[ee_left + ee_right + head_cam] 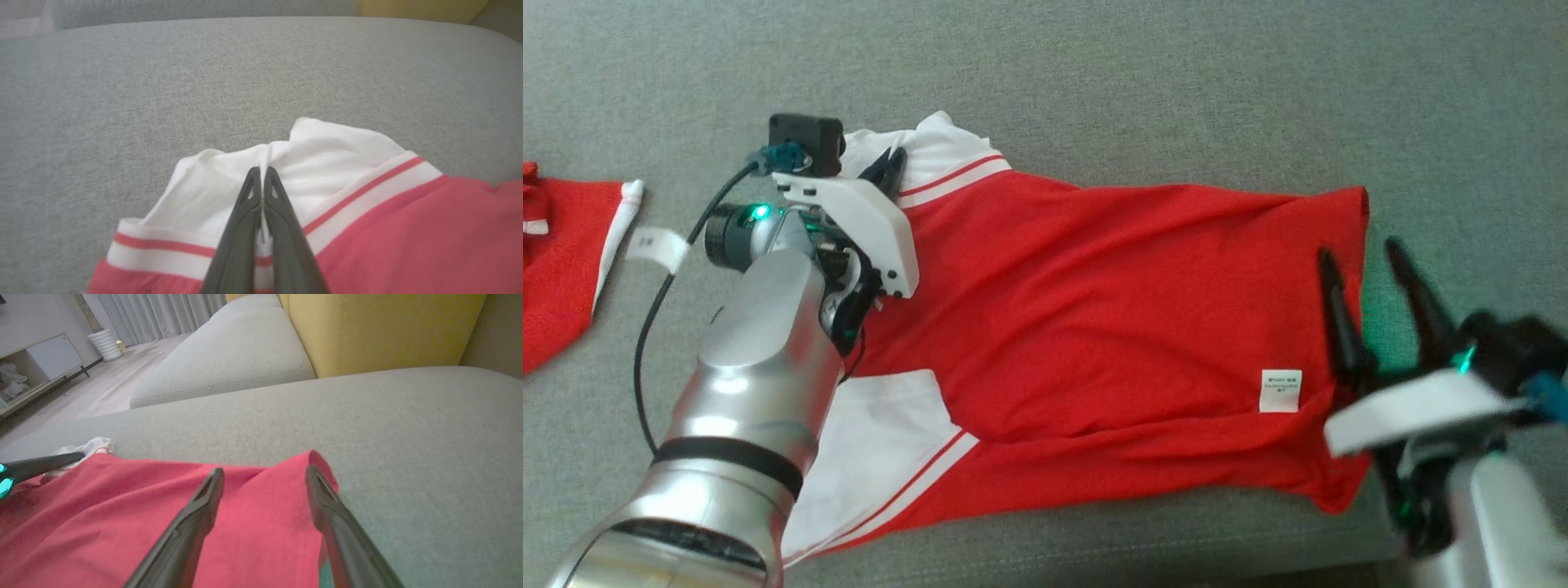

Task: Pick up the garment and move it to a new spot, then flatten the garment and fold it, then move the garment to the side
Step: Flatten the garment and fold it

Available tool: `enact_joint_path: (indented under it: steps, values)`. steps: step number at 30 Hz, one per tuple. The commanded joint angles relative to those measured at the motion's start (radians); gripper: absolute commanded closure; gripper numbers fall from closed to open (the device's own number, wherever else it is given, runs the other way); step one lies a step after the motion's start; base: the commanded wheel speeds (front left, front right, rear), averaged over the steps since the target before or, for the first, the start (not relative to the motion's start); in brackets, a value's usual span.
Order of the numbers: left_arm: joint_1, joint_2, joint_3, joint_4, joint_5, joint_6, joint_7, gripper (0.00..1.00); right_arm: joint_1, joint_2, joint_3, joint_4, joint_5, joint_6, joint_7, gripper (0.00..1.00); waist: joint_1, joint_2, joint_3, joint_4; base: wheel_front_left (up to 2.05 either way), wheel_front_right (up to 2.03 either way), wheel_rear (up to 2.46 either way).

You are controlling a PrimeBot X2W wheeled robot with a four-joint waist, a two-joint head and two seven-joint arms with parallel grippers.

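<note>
The garment (1111, 327) lies spread across the grey sofa cushion (1094, 82), red body mostly flat, with the hem toward my right and the white sleeves toward my left. My left jaws are together, pinching a small ridge of the far white sleeve (327, 163); in the left wrist view a sliver of white cloth shows between the dark fingers (241, 228). My right jaws stand wide apart at the far hem corner (314, 465), one finger over the red cloth and the other out past its edge, holding nothing. The care label (1281, 390) sits just beside them on the hem. I judge this to be the flattening or first-fold step, with one corner taken and the other not yet. Next I should lower the right jaws onto that hem corner and close on it, so both arms can lift and draw the cloth evenly. Another red garment (556, 269) lies well apart at my left.
</note>
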Motion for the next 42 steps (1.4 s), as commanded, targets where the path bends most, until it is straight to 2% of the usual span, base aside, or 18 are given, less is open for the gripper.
enact_joint_path:
  steps: [1, 5, 9, 15, 22, 24, 25, 26, 28, 30, 34, 38, 42]
  values:
    - [-0.044, 0.022, 0.023, -0.015, -0.002, 0.006, -0.023, 1.00, -0.067, -0.021, 0.005, -0.020, 0.008, 0.007, 0.001, 0.00, 0.0000, 0.0000, -0.002, 0.001, 0.00, 0.00, 0.00]
    - [-0.054, 0.017, 0.013, 0.016, -0.006, 0.002, -0.067, 1.00, -0.205, -0.079, -0.038, 0.083, 0.033, 0.007, 0.025, 0.00, 0.0000, 0.0000, -0.006, 0.008, 0.00, 0.00, 0.00]
    - [-0.062, 0.010, -0.006, 0.035, -0.013, -0.004, -0.102, 1.00, -0.337, -0.133, -0.047, 0.251, 0.059, 0.007, 0.089, 0.00, 0.0000, 0.0000, -0.006, 0.019, 0.00, 0.00, 0.00]
    - [-0.061, 0.003, -0.045, 0.055, -0.036, -0.011, -0.135, 1.00, -0.409, -0.194, 0.082, 0.474, 0.100, 0.007, 0.279, 0.00, 0.0000, 0.0000, -0.005, 0.046, 0.00, 0.00, 0.00]
    - [-0.051, 0.001, -0.092, 0.055, -0.082, -0.016, -0.149, 1.00, -0.374, -0.240, 0.149, 0.482, 0.185, 0.007, 0.421, 0.00, 0.0000, 0.0000, -0.008, 0.061, 0.00, 0.00, 0.00]
    - [-0.051, 0.001, -0.103, 0.058, -0.095, -0.016, -0.152, 1.00, -0.358, -0.253, 0.139, 0.472, 0.188, 0.007, 0.457, 0.54, 0.0000, 0.0000, -0.010, 0.063, 0.00, 0.00, 0.00]
    - [-0.051, 0.001, -0.108, 0.060, -0.101, -0.015, -0.154, 1.00, -0.351, -0.252, 0.128, 0.464, 0.191, 0.007, 0.472, 0.86, 0.0000, 0.0000, -0.011, 0.064, 0.00, 0.00, 0.00]
    - [-0.051, 0.001, -0.113, 0.063, -0.107, -0.014, -0.155, 1.00, -0.344, -0.249, 0.116, 0.458, 0.191, 0.007, 0.488, 1.00, 0.0000, 0.0000, -0.012, 0.065, 0.00, 0.00, 0.00]
    - [-0.054, 0.001, -0.120, 0.064, -0.117, -0.009, -0.162, 1.00, -0.333, -0.242, 0.090, 0.443, 0.187, 0.007, 0.516, 1.00, 0.0000, 0.0000, -0.014, 0.066, 0.00, 0.00, 0.00]
    - [-0.059, 0.001, -0.125, 0.064, -0.126, -0.002, -0.172, 1.00, -0.339, -0.232, 0.057, 0.408, 0.168, 0.007, 0.490, 1.00, 0.0000, 0.0000, -0.015, 0.067, 0.00, 0.00, 0.00]
    - [-0.080, 0.001, -0.120, 0.047, -0.139, 0.021, -0.209, 1.00, -0.388, -0.191, -0.009, 0.344, 0.134, 0.007, 0.360, 1.00, 0.0000, 0.0000, -0.017, 0.067, 0.00, 0.00, 0.00]
    - [-0.093, 0.004, -0.094, -0.007, -0.138, 0.047, -0.226, 1.00, -0.431, -0.180, -0.020, 0.327, 0.133, 0.007, 0.265, 1.00, 0.0000, 0.0000, -0.018, 0.075, 0.00, 0.00, 0.00]
    - [-0.073, 0.026, -0.041, -0.150, -0.118, 0.081, -0.228, 1.00, -0.463, -0.180, -0.021, 0.334, 0.140, 0.007, 0.190, 1.00, 0.0000, 0.0000, -0.018, 0.084, 0.00, 0.00, 0.00]
